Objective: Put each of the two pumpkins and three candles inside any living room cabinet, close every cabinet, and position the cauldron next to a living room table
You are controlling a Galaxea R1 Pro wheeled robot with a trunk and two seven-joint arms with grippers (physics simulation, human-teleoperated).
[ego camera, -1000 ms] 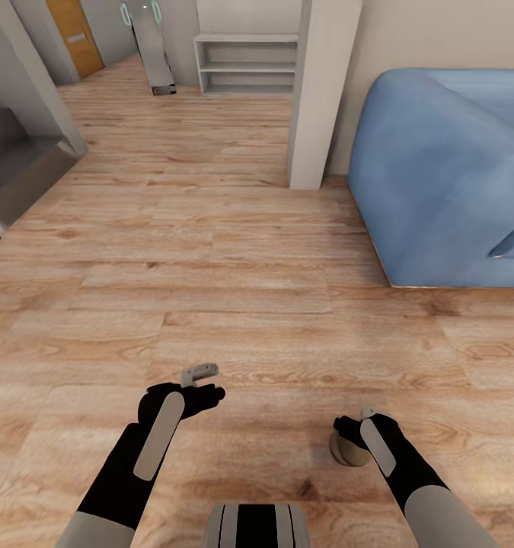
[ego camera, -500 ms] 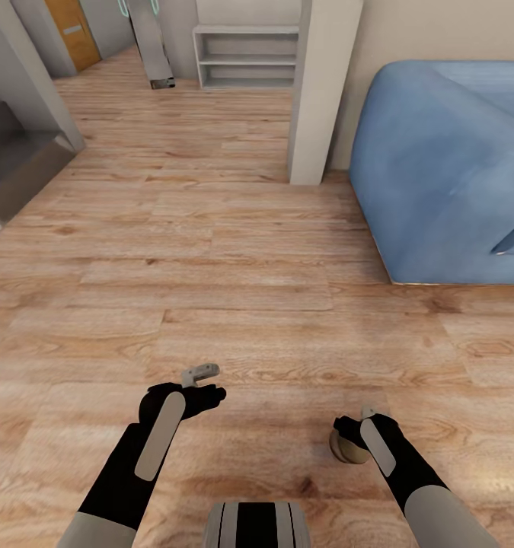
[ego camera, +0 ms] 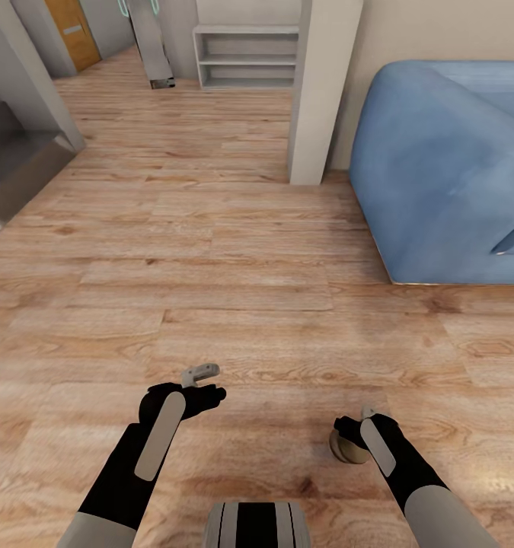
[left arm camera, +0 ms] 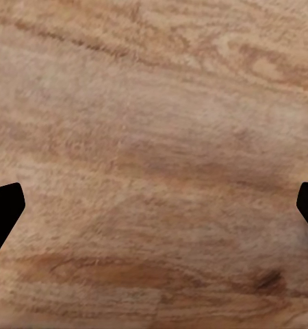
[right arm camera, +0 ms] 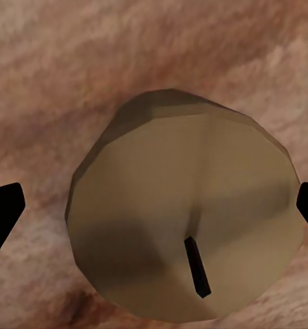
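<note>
Matt waxy candle [right arm camera: 181, 219], grainy wooden floor [ego camera: 234, 289], soft blue sofa [ego camera: 447, 167]

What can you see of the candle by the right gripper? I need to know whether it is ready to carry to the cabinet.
The candle is a squat, faceted cylinder, dull tan-grey, with a short dark wick off-centre on its flat top. In the head view it sits just under the right gripper, above the wooden floor. The fingertips flank it at the frame edges; whether they touch it, or it rests on the floor, cannot be told.

surface: wooden floor [ego camera: 234, 289] | on it: blue sofa [ego camera: 447, 167], grey shelf [ego camera: 245, 57]
</note>
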